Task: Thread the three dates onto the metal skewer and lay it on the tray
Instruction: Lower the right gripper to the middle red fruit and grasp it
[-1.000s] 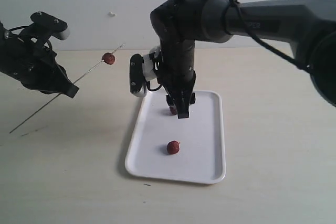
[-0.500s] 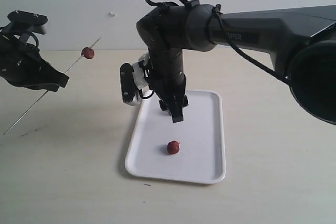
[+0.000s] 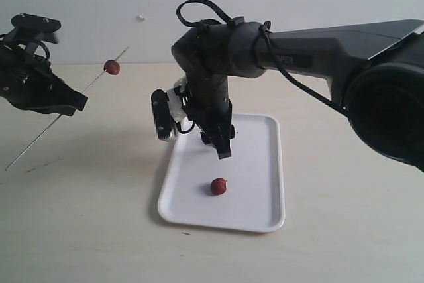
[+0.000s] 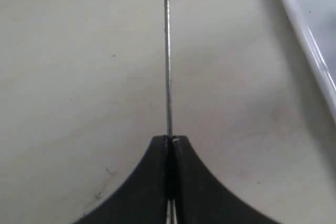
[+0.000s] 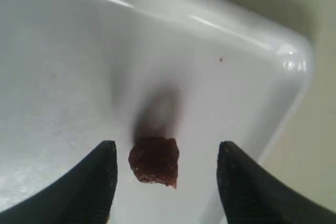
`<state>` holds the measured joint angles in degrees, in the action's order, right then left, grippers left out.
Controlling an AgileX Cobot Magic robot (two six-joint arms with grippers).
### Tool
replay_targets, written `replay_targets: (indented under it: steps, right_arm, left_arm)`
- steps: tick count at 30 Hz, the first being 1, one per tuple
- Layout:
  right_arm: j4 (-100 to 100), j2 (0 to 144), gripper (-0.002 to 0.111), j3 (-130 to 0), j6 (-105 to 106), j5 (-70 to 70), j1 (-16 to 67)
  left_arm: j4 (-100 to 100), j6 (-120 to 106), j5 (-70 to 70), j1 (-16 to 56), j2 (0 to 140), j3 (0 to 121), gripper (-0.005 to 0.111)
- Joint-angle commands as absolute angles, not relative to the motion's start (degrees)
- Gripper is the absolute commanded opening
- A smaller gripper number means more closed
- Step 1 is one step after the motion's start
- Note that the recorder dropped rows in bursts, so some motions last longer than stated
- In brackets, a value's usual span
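The pale table (image 3: 344, 230) fills most of my exterior feed and carries everything else. The right arm (image 3: 311, 38) is the biggest thing over it, reaching in from the right and bending down over the far left part of the tray (image 3: 255, 183). The tray is white, rectangular and low-rimmed, and lies flat on the table near the middle of the view.

The right end effector (image 3: 223, 150) points down, close above the tray floor. On my right wrist feed its two dark fingers stand well apart and grip nothing.

The left end effector (image 3: 66, 103) is raised above the table at the left of the view, well apart from the tray. My left wrist feed shows its fingers pressed together on the metal skewer (image 3: 96, 80), which runs out straight from between the tips. In the exterior view the skewer slants, low end toward the table at the left and high end up and to the right.

One date (image 3: 112, 66) is threaded on the skewer near its upper end. A second date (image 3: 218, 186) lies loose on the tray's near half. The third date (image 5: 154, 162) sits on the tray floor near a corner, between the right fingers with a gap on each side; the exterior view hides it behind the end effector.
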<state>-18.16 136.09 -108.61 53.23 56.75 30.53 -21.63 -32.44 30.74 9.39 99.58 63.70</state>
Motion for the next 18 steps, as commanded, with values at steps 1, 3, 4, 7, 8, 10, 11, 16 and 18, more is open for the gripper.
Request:
replay_targets:
  steps: [1, 3, 4, 7, 8, 10, 11, 16, 18]
  right_arm:
    - [-19.02, 137.01, 0.055, -109.08, 52.16, 55.99, 30.6]
    - [-19.47, 137.4, 0.055, -109.08, 51.44, 56.16, 30.6]
    - [-20.0, 137.8, 0.055, -109.08, 50.84, 56.16, 30.6]
    - [-21.2, 138.46, 0.055, -109.08, 50.7, 56.16, 30.6]
    - [-21.2, 138.65, 0.055, -109.08, 50.7, 56.16, 30.6]
    - [-21.32, 138.78, 0.055, -109.08, 50.29, 56.16, 30.6]
    - [-21.32, 138.82, 0.055, -109.08, 49.76, 56.16, 30.6]
    - [-21.45, 138.82, 0.055, -109.08, 49.34, 57.36, 30.6]
    - [-21.45, 138.82, 0.055, -109.08, 49.34, 57.66, 30.6]
  left_arm:
    - [-21.64, -32.07, 30.75, 9.25, 99.06, 63.97, 0.0]
    - [-21.64, -32.07, 30.75, 9.25, 99.06, 63.97, 0.0]
    - [-21.64, -32.07, 30.75, 9.25, 99.06, 63.97, 0.0]
    - [-21.64, -32.07, 30.75, 9.25, 99.06, 63.97, 0.0]
    - [-21.64, -32.07, 30.75, 9.25, 99.06, 63.97, 0.0]
    - [-21.64, -32.07, 30.75, 9.25, 99.06, 63.97, 0.0]
    - [-21.64, -32.07, 30.75, 9.25, 99.06, 63.97, 0.0]
    - [-21.64, -32.29, 30.74, 9.25, 99.06, 63.97, 0.0]
    - [-21.64, -32.29, 30.74, 9.25, 99.06, 63.97, 0.0]
